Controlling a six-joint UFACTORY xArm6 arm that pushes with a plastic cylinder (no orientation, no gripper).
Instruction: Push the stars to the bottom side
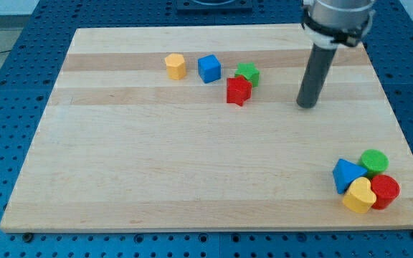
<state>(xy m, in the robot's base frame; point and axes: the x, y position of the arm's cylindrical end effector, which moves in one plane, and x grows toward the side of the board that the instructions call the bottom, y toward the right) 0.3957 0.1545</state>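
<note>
A red star (pixel 239 91) lies in the upper middle of the wooden board (pixel 192 179). A green star (pixel 248 73) touches it just above and to the right. My tip (pixel 307 105) rests on the board to the right of both stars, a short gap away from them, roughly level with the red star.
A blue cube (pixel 209 69) and a yellow hexagonal block (pixel 176 66) sit left of the stars. At the bottom right corner, a blue triangle (pixel 347 174), green cylinder (pixel 373 161), red cylinder (pixel 386 190) and yellow heart-like block (pixel 359 196) cluster together.
</note>
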